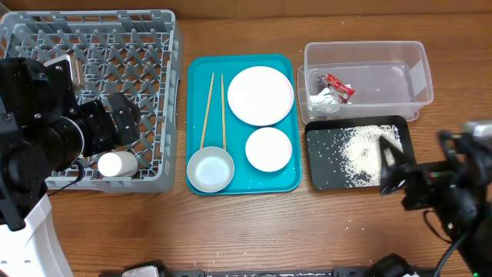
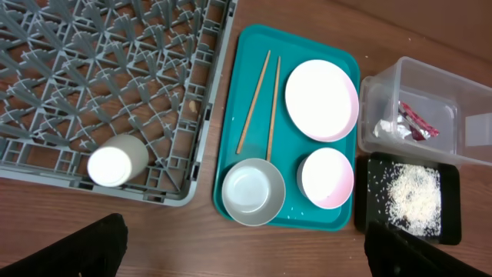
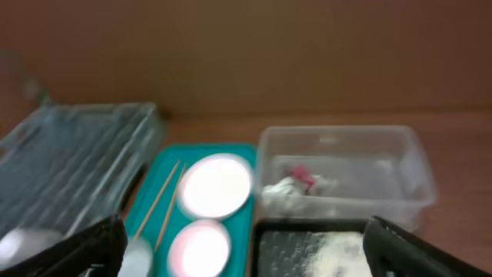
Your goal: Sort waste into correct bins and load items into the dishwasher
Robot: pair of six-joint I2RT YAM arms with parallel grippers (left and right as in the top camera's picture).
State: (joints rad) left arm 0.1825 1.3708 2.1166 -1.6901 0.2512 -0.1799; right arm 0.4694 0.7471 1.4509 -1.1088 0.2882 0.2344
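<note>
Rice grains (image 1: 357, 152) cover the black tray (image 1: 317, 181); the overhead view shows the right gripper (image 1: 390, 165), spread and empty, over its right end. Left wrist view shows the left gripper (image 2: 244, 229) wide apart and empty, and the white cup (image 2: 117, 161) lying in the dish rack (image 2: 92, 77), which the left arm (image 1: 31, 138) partly hides overhead.

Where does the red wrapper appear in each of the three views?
Overhead: wrapper at upper right, inside the clear tub.
Left wrist: wrapper near the right edge, mid-height, in the tub.
Right wrist: wrapper, a blurred red spot slightly right of centre, in the tub.
Shared landmark: the tub, beside the teal tray.
</note>
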